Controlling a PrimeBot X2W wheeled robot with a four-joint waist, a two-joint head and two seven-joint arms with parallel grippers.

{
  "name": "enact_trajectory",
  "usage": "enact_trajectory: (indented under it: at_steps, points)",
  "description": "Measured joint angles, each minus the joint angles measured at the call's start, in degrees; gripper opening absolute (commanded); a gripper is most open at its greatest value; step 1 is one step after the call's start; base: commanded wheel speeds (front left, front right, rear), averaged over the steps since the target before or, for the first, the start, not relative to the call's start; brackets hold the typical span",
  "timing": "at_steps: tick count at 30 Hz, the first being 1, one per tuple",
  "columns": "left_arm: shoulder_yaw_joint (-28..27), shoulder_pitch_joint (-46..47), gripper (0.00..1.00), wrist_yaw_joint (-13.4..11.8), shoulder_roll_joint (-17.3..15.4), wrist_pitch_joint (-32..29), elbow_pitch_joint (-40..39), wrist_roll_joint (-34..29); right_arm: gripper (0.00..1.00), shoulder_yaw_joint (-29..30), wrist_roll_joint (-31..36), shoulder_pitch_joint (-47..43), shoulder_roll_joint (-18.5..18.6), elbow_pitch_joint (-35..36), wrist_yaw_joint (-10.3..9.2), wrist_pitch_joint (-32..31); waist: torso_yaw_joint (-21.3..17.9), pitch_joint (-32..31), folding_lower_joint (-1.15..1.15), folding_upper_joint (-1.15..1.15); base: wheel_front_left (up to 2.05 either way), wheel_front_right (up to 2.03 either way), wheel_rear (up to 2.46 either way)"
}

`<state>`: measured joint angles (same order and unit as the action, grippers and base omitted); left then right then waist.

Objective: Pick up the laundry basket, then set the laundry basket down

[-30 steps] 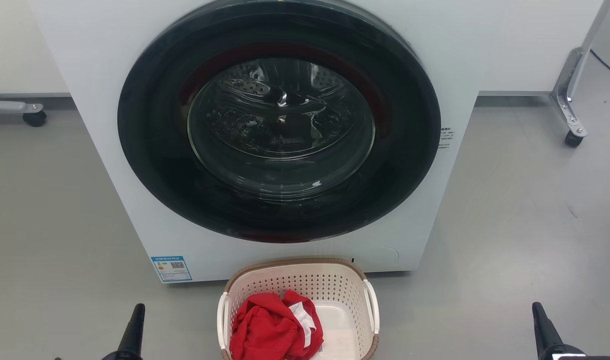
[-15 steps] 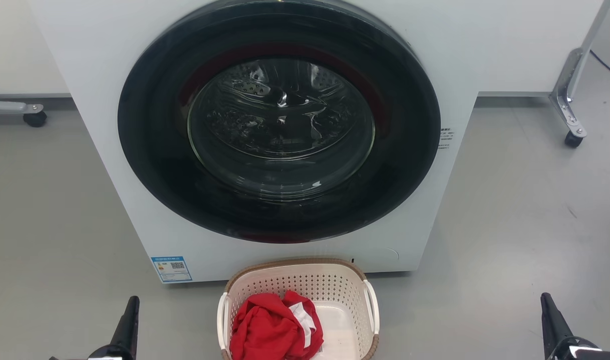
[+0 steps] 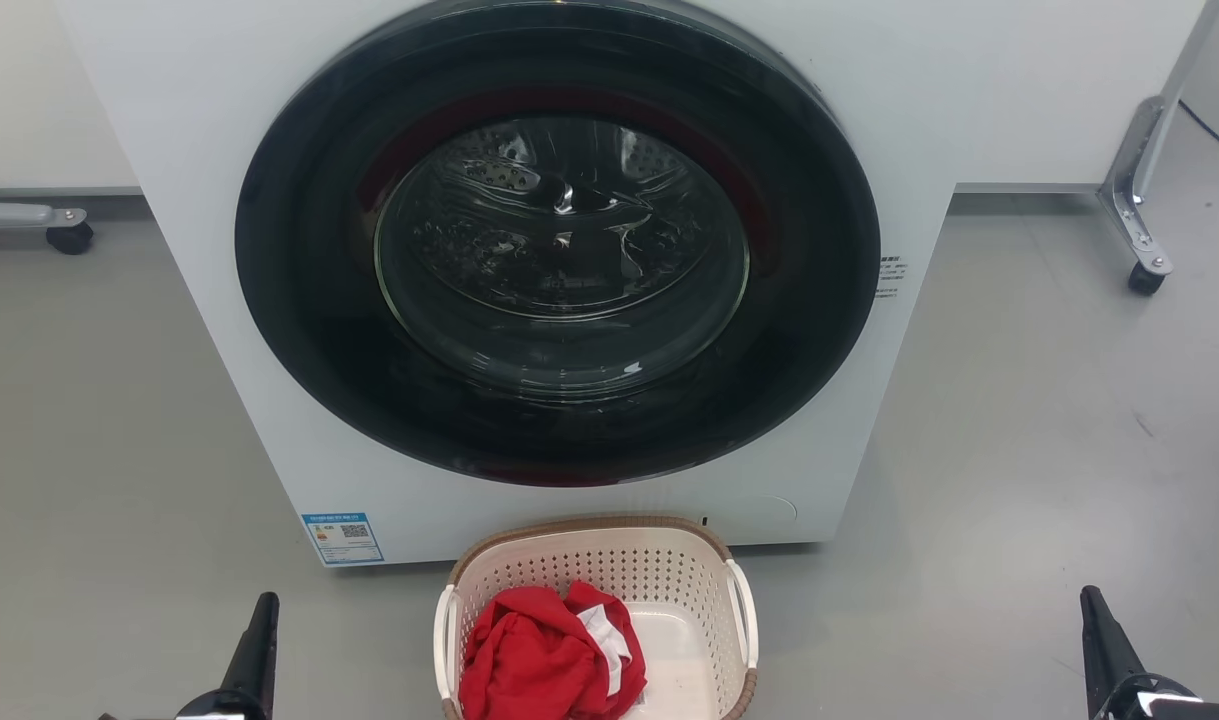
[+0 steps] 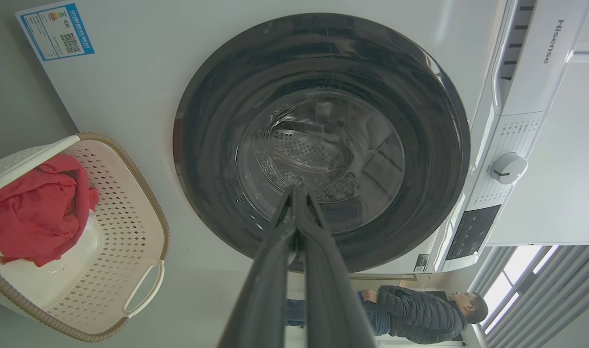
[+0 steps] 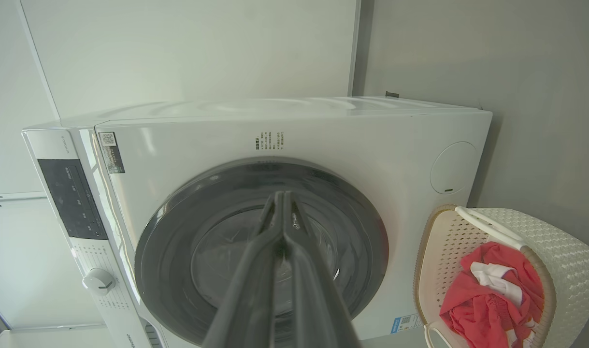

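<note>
Left wrist view adds a person [image 4: 415, 314], perhaps standing — left gripper [image 4: 296, 189], right gripper [image 5: 280, 194] pressed together

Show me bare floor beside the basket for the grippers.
Bare floor lies on both sides of the laundry basket, out to the left gripper and the right gripper. Behind, the washing machine crowds its rim.

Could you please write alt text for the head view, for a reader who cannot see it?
A cream laundry basket holding a red garment sits on the grey floor in front of a white washing machine with a round dark door. The left claw and right claw point up at the lower corners, apart from the basket.
</note>
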<state>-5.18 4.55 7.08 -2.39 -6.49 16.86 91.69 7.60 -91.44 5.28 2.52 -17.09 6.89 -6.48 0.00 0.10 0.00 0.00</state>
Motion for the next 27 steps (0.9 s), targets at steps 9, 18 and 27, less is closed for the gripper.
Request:
enact_trajectory:
  at_steps: [9,18,27]
  points:
    - [0.0,0.0,0.0,0.0,0.0,0.0,0.0,0.0,0.0,0.0,0.0,0.0,0.0,0.0,0.0,0.0,0.0,0.0,0.0,0.0,0.0,0.0,0.0]
    - [0.0,0.0,0.0,0.0,0.0,0.0,0.0,0.0,0.0,0.0,0.0,0.0,0.0,0.0,0.0,0.0,0.0,0.0,0.0,0.0,0.0,0.0,0.0]
    - [0.0,0.0,0.0,0.0,0.0,0.0,0.1,0.0,0.0,0.0,0.0,0.0,0.0,0.0,0.0,0.0,0.0,0.0,0.0,0.0,0.0,0.0,0.0]
